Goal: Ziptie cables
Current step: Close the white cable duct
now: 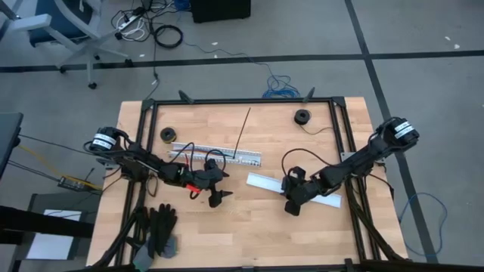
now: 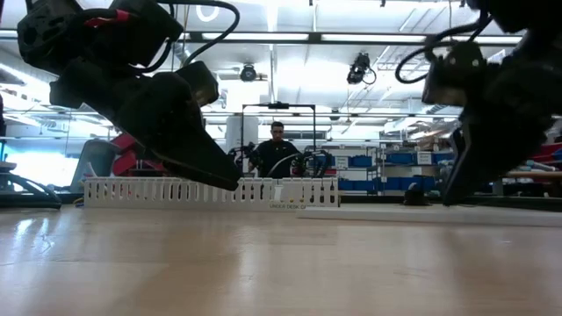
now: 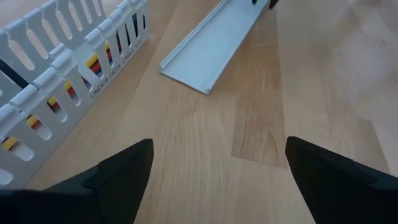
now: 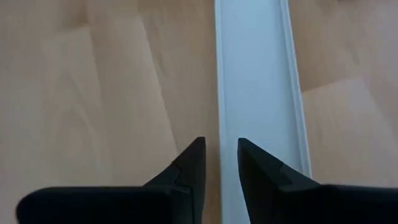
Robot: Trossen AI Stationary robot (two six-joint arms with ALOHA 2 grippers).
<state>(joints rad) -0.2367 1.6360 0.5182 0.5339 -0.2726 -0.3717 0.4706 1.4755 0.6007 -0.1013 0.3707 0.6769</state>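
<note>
The cables [image 3: 92,62] show as red and yellow wires behind the slots of the white slotted channel [image 1: 219,157], lying inside it along its length. My left gripper [image 1: 217,193] hovers open and wide just near of the channel [image 3: 74,74], touching nothing. My right gripper [image 1: 291,202] points down at the middle of a flat white cover strip [image 1: 302,190] that lies on the table. Its fingers [image 4: 249,162] stand a narrow gap apart, on either side of the strip's long edge wall [image 4: 218,93].
A thin black strip [image 1: 243,132] lies on the table past the channel. Two black rolls [image 1: 167,134] [image 1: 302,117] sit near the far edge. Black gloves [image 1: 159,230] lie at the near left corner. A person [image 2: 277,149] sits beyond the table. The left part of the white cover strip lies between the grippers.
</note>
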